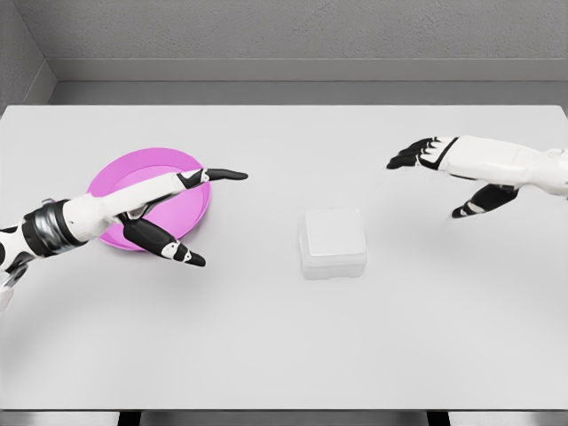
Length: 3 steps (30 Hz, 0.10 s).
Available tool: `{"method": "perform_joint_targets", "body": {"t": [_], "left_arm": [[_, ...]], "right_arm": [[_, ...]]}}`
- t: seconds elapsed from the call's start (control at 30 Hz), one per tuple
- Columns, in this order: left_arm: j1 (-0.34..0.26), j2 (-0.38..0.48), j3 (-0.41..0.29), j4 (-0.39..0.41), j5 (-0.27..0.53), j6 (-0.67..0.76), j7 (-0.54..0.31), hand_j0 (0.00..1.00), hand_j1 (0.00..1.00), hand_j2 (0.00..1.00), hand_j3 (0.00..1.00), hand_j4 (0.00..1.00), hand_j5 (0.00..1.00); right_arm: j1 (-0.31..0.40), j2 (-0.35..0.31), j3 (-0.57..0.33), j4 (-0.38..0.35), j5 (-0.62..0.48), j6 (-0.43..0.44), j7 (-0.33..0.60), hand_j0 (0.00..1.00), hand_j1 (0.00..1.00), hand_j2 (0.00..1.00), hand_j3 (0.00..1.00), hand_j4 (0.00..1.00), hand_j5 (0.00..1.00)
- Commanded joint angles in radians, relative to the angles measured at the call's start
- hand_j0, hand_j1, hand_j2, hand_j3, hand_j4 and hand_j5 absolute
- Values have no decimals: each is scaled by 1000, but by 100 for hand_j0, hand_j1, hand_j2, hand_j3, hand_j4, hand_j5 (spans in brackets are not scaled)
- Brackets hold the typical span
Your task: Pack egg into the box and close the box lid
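Spanning grey-walled room: white table (284, 355)

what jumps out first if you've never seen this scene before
The bright pink bowl at the table's left is the only strong colour, with the left hand spread open over it. A small white box sits lid-down near the centre, and the right hand hovers open at the upper right.

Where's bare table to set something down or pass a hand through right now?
Free: the wide strip of table in front of the white box, the far strip behind it, and the patch between box and right hand. Crowded: the left side, where the left hand spreads over the pink bowl.
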Motion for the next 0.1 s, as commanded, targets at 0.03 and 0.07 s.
{"method": "perform_joint_targets", "body": {"t": [0.03,0.07], "left_arm": [[-2,25,5,-2,8,2,0,100,100,100,100,100,100],[-5,33,5,1,1,2,0,100,100,100,100,100,100]], "right_arm": [[-2,4,-5,66,-6,3,0,100,100,100,100,100,100],[-2,4,-5,67,-6,3,0,100,100,100,100,100,100]]}}
